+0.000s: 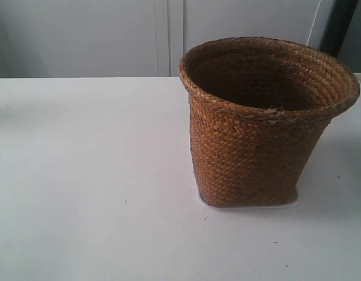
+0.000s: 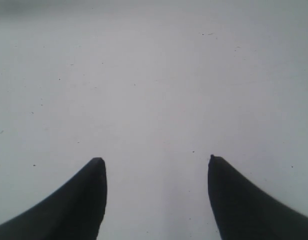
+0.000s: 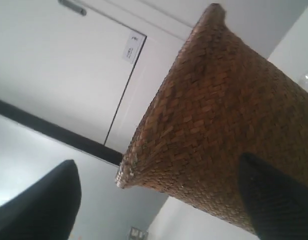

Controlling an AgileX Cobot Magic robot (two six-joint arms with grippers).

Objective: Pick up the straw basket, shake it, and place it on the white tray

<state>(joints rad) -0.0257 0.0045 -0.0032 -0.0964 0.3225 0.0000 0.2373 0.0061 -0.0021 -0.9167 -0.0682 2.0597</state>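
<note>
Straw basket [image 1: 259, 126] is sitting upright on the counter [image 1: 87, 175], out toward 3 o'clock in the exterior view. Its base is on the white tray [image 1: 290, 202], and only thin slivers of tray peek out at about 5 and 7 o'clock of the base. So going by how things lie, the set-down part looks done. Whether the lift and shake happened I can't say from this. If anything's left, it's just getting the arms clear.

The exterior view shows no arms at all, so the wrist views fill that in. The left claw [image 2: 155, 159] is spread apart over bare counter, nothing between its tips and no basket in sight. The right claw [image 3: 156, 160] is also spread apart, low and close to the basket's woven wall [image 3: 214, 110], looking up along it. One tip overlaps the weave in that view, but I can't tell if it's touching. The tray shows in the exterior view, and a bit of its edge at the right edge of the right wrist view.
</note>
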